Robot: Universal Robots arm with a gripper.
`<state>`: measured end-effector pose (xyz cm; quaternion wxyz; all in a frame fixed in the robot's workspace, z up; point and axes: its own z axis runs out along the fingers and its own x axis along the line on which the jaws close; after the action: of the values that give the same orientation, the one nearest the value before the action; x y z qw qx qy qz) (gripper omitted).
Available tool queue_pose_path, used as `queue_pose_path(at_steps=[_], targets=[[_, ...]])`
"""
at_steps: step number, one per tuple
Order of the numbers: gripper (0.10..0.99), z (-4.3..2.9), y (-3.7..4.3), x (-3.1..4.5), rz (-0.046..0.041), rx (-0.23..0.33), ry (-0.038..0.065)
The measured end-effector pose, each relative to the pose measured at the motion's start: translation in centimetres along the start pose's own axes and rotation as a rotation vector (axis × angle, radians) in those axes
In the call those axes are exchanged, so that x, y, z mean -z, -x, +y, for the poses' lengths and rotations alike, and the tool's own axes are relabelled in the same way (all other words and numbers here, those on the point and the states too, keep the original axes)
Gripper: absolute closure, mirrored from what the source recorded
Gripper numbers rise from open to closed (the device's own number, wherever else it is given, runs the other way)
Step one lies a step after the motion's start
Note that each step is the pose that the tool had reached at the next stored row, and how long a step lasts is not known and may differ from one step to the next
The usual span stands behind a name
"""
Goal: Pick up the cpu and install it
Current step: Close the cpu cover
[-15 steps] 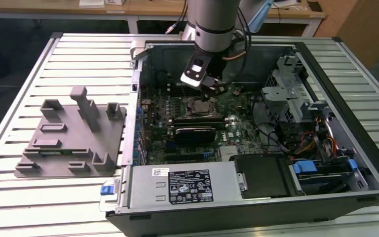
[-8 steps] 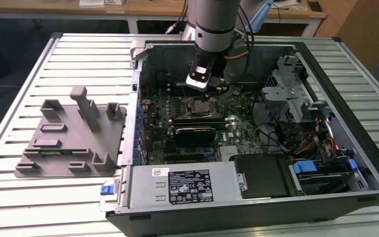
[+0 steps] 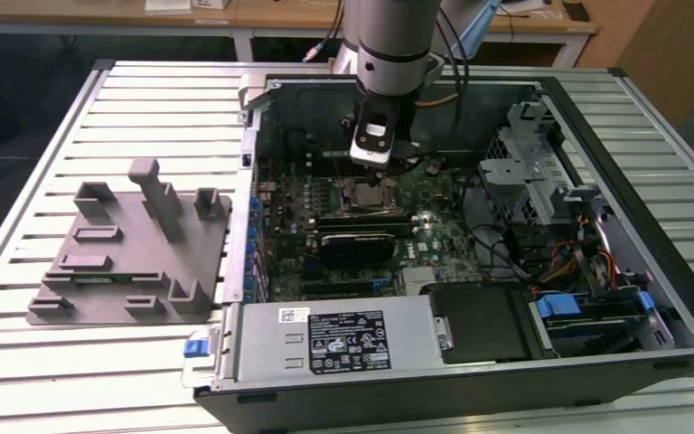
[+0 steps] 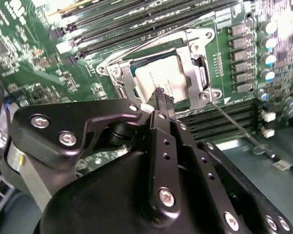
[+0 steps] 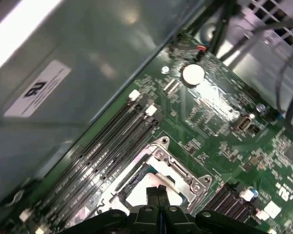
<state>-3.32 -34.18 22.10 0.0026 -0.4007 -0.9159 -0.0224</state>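
One claw [image 5: 156,191], pinched together on nothing, hovers for you directly over the cpu [image 4: 158,78], which lies flat beneath it inside the metal socket frame [image 4: 195,52], seemingly seated; beyond the claw run memory slots [image 5: 112,141], then the case wall [image 5: 87,73]

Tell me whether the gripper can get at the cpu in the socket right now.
Likely yes: the gripper hangs just above the cpu, with nothing between them. The metal frame around it may block its edges, though.
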Motion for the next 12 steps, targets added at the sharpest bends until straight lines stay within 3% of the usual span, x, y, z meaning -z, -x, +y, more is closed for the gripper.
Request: queue_pose_path(at_steps=[12], targets=[[0.980, 0.00, 0.00, -0.10, 0.0085, 0.218, -0.005]])
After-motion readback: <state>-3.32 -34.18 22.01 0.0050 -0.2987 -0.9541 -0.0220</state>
